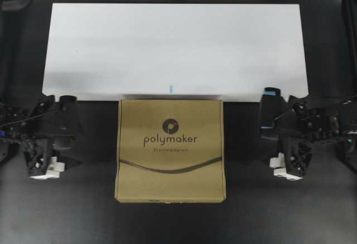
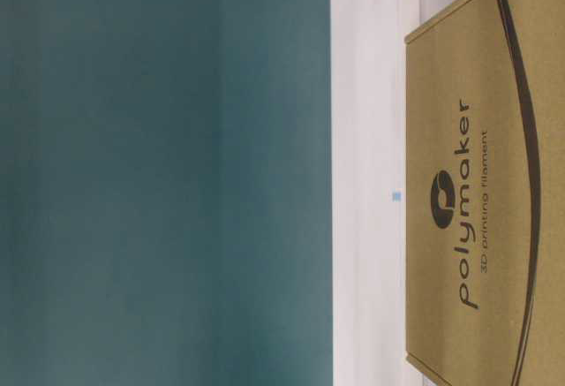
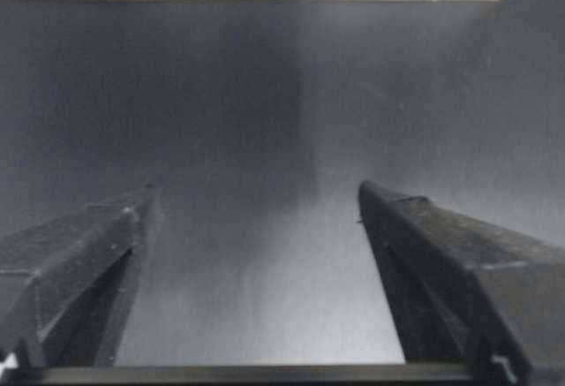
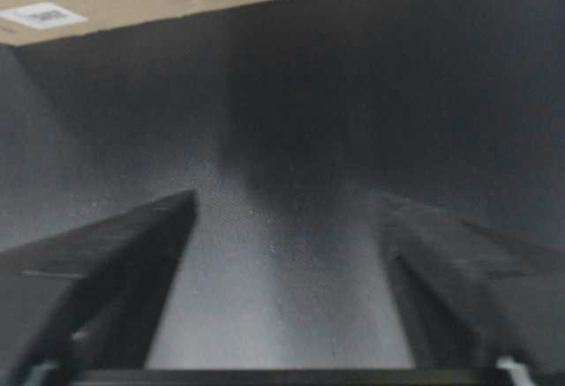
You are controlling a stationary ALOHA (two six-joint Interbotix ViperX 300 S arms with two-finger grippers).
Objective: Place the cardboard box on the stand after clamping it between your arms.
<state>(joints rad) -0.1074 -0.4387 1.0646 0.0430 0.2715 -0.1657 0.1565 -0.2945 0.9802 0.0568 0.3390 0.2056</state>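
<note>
Overhead view: flat square brown cardboard box (image 1: pixel 170 150) lies on the black tabletop (image 1: pixel 170 224), its far edge just against the wide low white rectangular stand (image 1: pixel 175 48). Left black gripper (image 3: pixel 256 200) sits left of the box, right black gripper (image 4: pixel 287 200) right of it, both apart from it. Wrist views: both sets of jaws spread, holding nothing.

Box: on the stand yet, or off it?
Off. The box lies flat on the black tabletop, its far edge against the stand; both grippers are clear of it.
</note>
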